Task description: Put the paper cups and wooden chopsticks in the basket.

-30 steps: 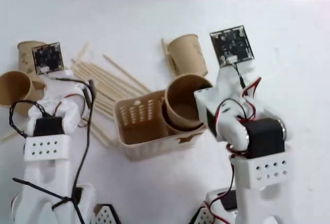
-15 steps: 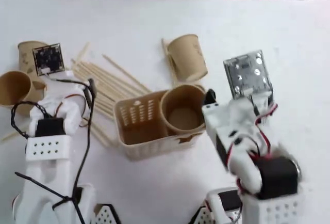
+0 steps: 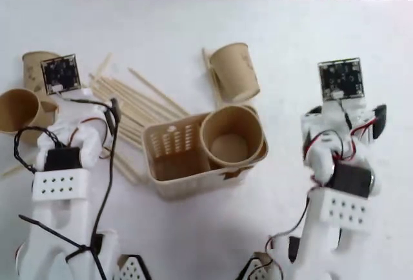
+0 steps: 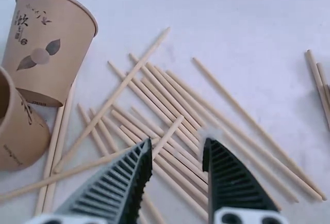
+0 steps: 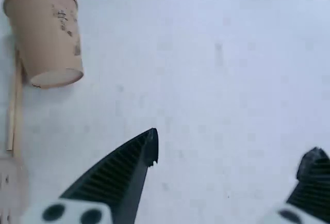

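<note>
A beige slotted basket (image 3: pixel 173 164) stands mid-table with one paper cup (image 3: pixel 231 139) upright in its right end. Another cup (image 3: pixel 235 70) (image 5: pixel 49 33) lies on its side beyond the basket, a chopstick (image 5: pixel 13 105) beside it. Two more cups (image 3: pixel 18 109) (image 4: pixel 49 43) sit at the far left. Loose wooden chopsticks (image 3: pixel 132 106) (image 4: pixel 170 115) are spread left of the basket. My left gripper (image 4: pixel 175 157) hangs open just above the chopsticks. My right gripper (image 5: pixel 229 152) is wide open over bare table, right of the basket, holding nothing.
The white table (image 3: pixel 193 28) is bare at the back and on the right. A black cable (image 3: pixel 110 157) runs down the left arm (image 3: pixel 58 164). The right arm (image 3: pixel 339 164) stands right of the basket.
The right arm has pulled back from the basket and swung to the right, leaving the cup standing in the basket. The left arm has not moved.
</note>
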Robot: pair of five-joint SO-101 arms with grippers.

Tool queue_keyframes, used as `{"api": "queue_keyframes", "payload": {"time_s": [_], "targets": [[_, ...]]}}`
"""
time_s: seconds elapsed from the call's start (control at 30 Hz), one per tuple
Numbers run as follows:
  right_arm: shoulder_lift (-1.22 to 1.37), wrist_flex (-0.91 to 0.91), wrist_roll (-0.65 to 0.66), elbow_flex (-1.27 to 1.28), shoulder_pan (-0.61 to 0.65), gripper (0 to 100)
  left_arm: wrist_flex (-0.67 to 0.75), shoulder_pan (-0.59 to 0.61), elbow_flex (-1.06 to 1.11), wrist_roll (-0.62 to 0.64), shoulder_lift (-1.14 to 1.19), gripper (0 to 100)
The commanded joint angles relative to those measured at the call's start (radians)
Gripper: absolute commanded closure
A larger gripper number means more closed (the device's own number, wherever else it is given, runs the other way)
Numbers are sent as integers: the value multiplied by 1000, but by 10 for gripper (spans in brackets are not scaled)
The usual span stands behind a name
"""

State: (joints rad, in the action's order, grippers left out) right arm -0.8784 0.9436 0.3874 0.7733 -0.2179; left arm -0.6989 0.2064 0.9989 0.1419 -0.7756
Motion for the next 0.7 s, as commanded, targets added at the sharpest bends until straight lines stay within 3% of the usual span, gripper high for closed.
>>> {"api": "queue_keyframes", "payload": {"time_s": [0.0, 0.13, 0.3, 0.4, 0.67], "targets": [[139, -111, 11, -9, -8, 587, 25, -12, -8, 5, -1, 823], [341, -176, -2, -94, 35, 587, 25, -12, -8, 5, -1, 823], [584, -217, -143, -264, 153, 587, 25, -12, -8, 5, -1, 823], [699, -211, -160, -334, 226, 587, 25, -12, -8, 5, -1, 823], [794, -216, -160, -348, 334, 587, 26, -10, -8, 5, -1, 823]]}}
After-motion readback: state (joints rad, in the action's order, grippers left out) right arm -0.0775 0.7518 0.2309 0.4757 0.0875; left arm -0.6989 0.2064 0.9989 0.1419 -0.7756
